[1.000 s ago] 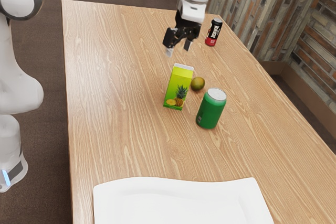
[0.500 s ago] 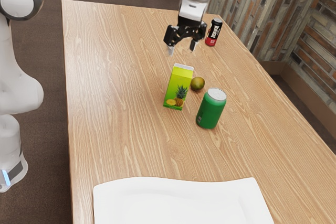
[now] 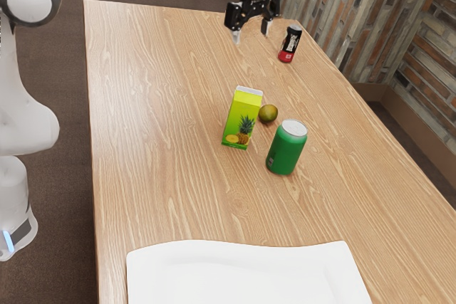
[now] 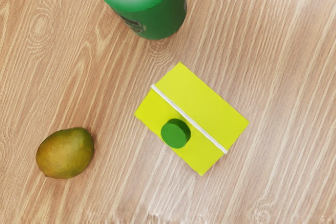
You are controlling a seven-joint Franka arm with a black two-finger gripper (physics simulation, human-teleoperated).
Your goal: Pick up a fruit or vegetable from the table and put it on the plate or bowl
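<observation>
Up went the gripper (image 3: 251, 30)! Over the last second it climbed in the exterior view, from just above the juice carton (image 3: 242, 117) to the top of the picture, level with the small red-and-black can (image 3: 289, 43). Nothing on the table (image 3: 157, 105) shifted with it.

The task was barely started. The fruit (image 3: 268, 112), a small green-yellow mango by the look of it, lay on the wood just beside the carton, on the exterior view's right of it, with the green can (image 3: 286, 147) near on its other side. The white plate (image 3: 249, 275) sat at the near end of the table, well apart from all three, and the fruit was not on it. By my reading everything was left: descend, grasp, lift, carry, set down.

The hand pointed straight down, its fingers spread wide and holding nothing. The wrist view looked down on the carton's top (image 4: 191, 117) and its green cap, with the fruit (image 4: 65, 152) off to one side and the green can (image 4: 142, 1) beyond. So the hand hung high over the carton rather than over the fruit, and I judged it needed to shift sideways before any grab.
</observation>
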